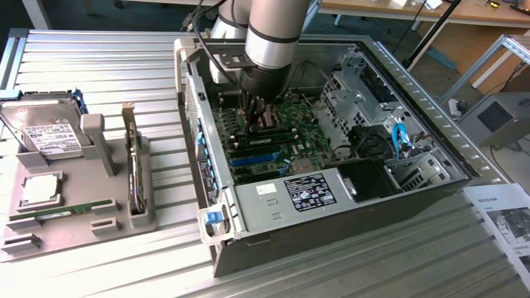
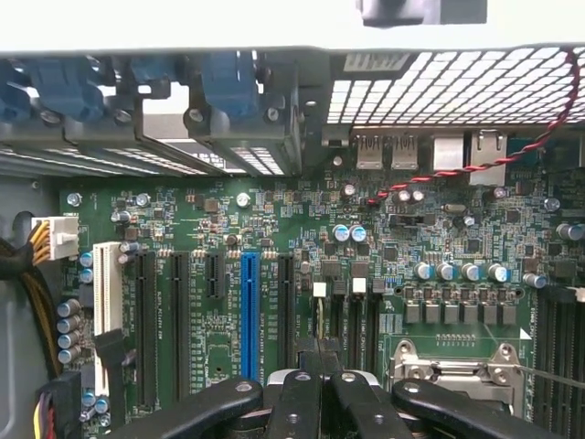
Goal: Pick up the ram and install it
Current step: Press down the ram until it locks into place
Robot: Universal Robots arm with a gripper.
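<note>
While reaching into case (image 1: 431, 112), end effector (image 2: 320, 352) closed.

Ribbed metal tabletop (image 1: 99, 56) ran w/ bright glare, wooden bench (image 1: 431, 12) stood behind, grey box (image 1: 497, 118) & printed sheet (image 1: 507, 217) sat at exterior view's right.

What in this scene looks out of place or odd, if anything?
Nothing looks damaged or spilled. One thing stands out: a ram stick lies in the grey holder tray outside the computer case, while the shut gripper is already low over the motherboard.
</note>
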